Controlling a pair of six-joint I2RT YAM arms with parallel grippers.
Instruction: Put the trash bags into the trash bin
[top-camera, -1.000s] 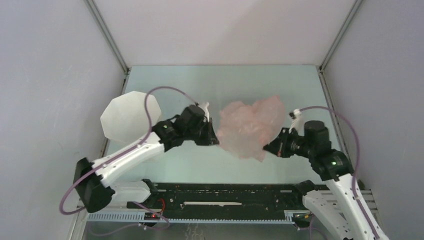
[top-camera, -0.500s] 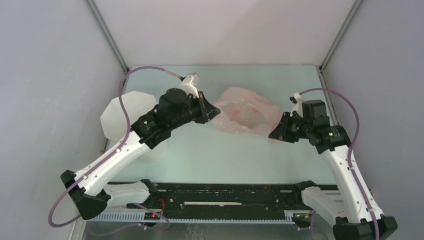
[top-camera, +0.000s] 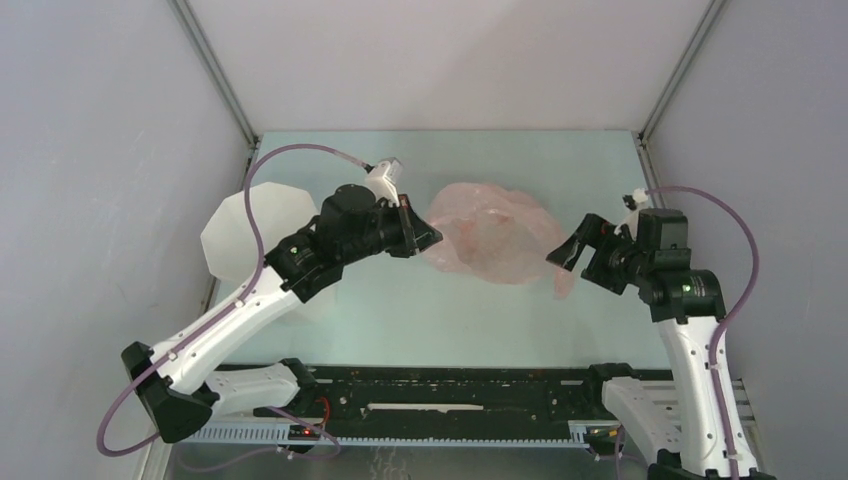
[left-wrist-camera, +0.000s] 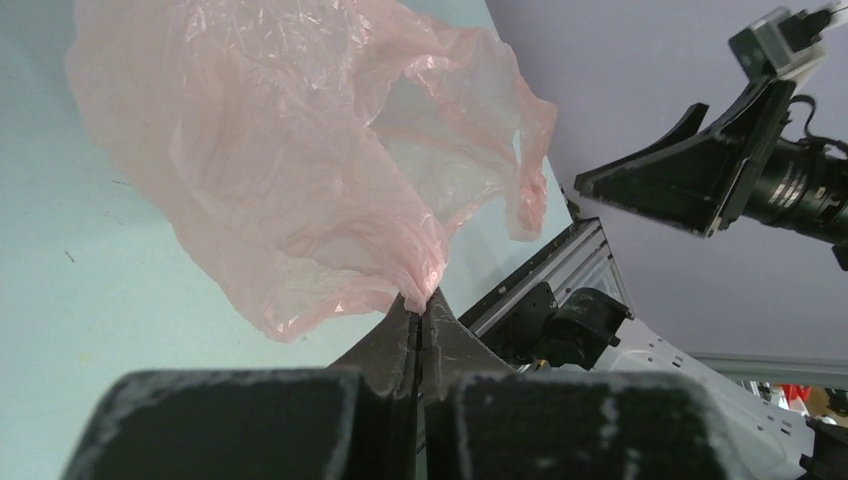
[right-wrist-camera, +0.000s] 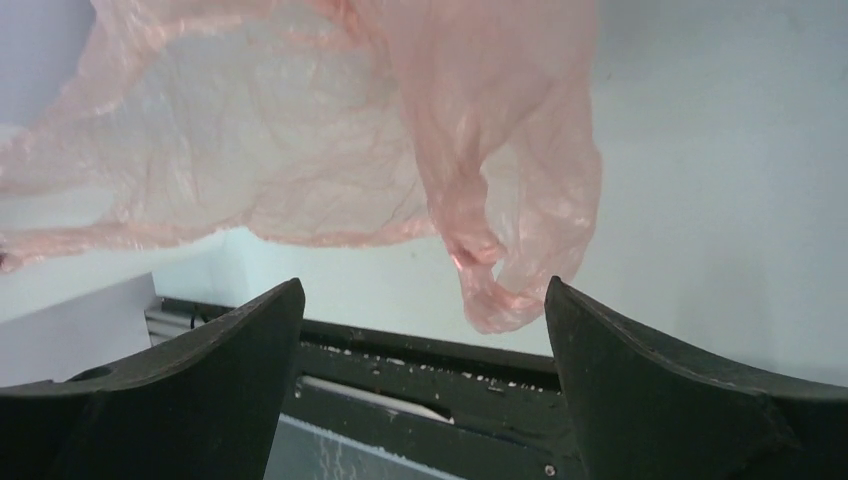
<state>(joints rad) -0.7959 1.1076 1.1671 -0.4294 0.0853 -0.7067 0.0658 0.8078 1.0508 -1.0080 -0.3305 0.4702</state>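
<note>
A thin, wrinkly pale-pink trash bag (top-camera: 490, 240) hangs spread above the middle of the table. My left gripper (top-camera: 425, 236) is shut on the bag's left edge; in the left wrist view the plastic (left-wrist-camera: 300, 170) bunches into the closed fingertips of that gripper (left-wrist-camera: 421, 302). To the bag's right, my right gripper (top-camera: 572, 250) is open. In the right wrist view a loop handle (right-wrist-camera: 505, 280) dangles free just ahead of the gripper's (right-wrist-camera: 425, 292) wide-apart fingers. The white faceted trash bin (top-camera: 245, 235) stands at the far left, partly hidden behind my left arm.
A black rail (top-camera: 440, 400) runs along the table's near edge between the arm bases. Grey walls close in on the left, back and right. Purple cables (top-camera: 300, 155) loop over both arms. The right arm's fingers (left-wrist-camera: 700, 170) show in the left wrist view.
The right gripper has opened, let go of the bag and drawn back to the right. The left arm has lifted its held edge, and the bag now hangs from the left gripper alone.
</note>
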